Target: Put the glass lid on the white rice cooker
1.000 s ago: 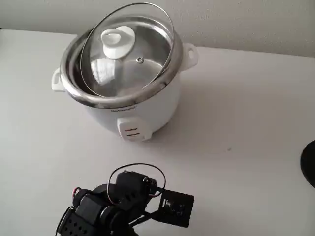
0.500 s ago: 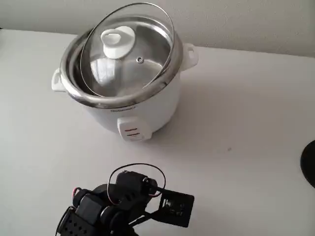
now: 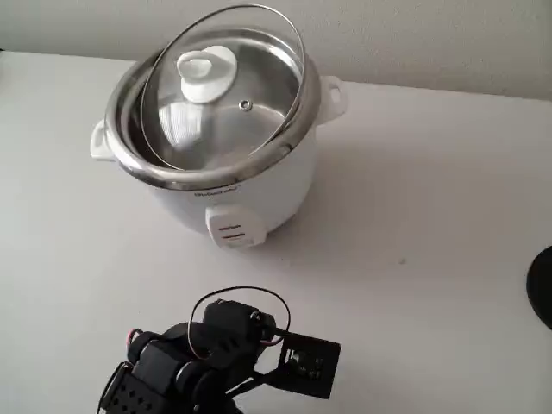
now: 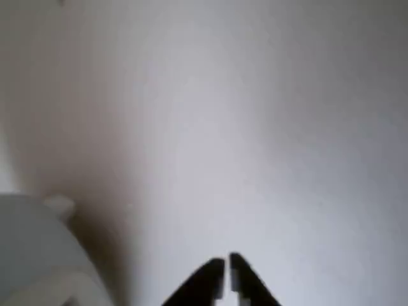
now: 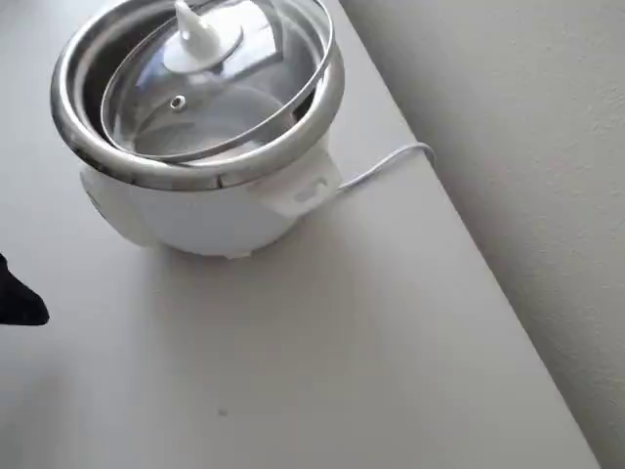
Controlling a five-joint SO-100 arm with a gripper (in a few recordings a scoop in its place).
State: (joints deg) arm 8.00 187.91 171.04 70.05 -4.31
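The glass lid (image 3: 226,95) rests tilted on the white rice cooker (image 3: 228,194), one edge dropped inside the steel pot, the other raised above the rim. Its white knob (image 3: 207,73) points up. In the overhead view the glass lid (image 5: 210,88) leans inside the steel rim of the rice cooker (image 5: 195,210). In the wrist view my gripper (image 4: 227,268) is shut over bare table, fingertips touching, with a white edge of the rice cooker (image 4: 32,255) at lower left. The black arm (image 3: 216,362) sits at the left edge of the fixed view, well apart from the cooker.
A white power cord (image 5: 386,166) runs from the cooker toward the wall. The table edge meets the wall at the right of the overhead view. A dark round object (image 3: 543,289) sits at the fixed view's right edge.
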